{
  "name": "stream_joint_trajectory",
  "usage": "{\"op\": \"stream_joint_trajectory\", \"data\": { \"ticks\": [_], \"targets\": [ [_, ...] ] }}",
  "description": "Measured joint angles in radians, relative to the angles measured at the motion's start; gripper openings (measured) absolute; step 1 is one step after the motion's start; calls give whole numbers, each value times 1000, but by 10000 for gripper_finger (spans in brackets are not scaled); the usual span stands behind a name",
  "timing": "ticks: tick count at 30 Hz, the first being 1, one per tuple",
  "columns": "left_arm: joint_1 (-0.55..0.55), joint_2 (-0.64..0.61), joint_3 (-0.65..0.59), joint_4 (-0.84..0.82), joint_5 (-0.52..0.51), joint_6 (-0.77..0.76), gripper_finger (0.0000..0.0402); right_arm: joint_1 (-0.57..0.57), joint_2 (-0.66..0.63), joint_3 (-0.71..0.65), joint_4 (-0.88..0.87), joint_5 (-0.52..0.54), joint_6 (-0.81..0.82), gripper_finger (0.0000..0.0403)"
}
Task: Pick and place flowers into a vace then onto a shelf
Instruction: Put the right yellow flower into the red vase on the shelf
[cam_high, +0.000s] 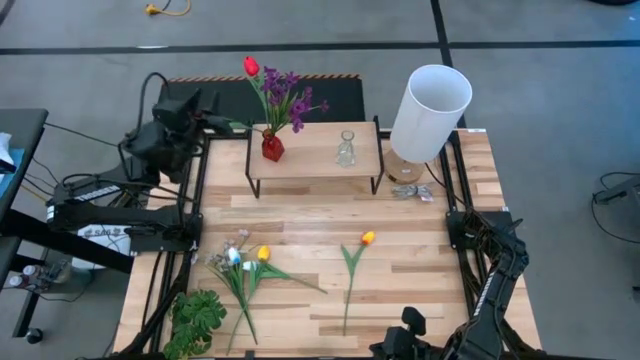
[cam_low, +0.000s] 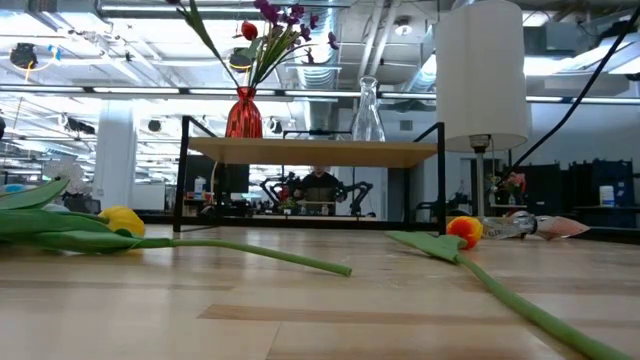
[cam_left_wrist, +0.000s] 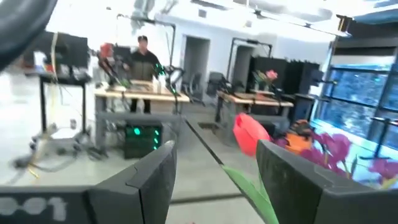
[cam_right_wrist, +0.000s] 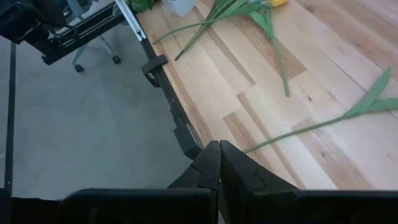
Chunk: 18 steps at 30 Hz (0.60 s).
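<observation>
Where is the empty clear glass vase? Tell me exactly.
In the high view the clear glass vase stands upright on the shelf, right of the red vase holding flowers and left of the white cylinder.

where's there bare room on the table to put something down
Bare wood lies between the shelf and the flowers, and right of the orange tulip. The near-left corner is crowded: a flower bunch and leafy plant. On the shelf, a gap separates the red vase and clear vase.
</observation>
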Motion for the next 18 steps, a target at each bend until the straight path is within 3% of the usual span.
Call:
{"op": "stream_joint_trajectory", "data": {
  "ticks": [6,10,14,18],
  "targets": [
    [0,-7,0,187,-69,200,210,0,0,0,0,0,0,1],
    [-3,-37,10,260,-45,229,210,0,0,0,0,0,1,1],
    [-24,-67,36,257,52,142,210,-2,0,0,-1,1,1,1],
    [-57,-101,40,251,283,18,210,-8,0,0,-16,1,0,1]
  ]
}}
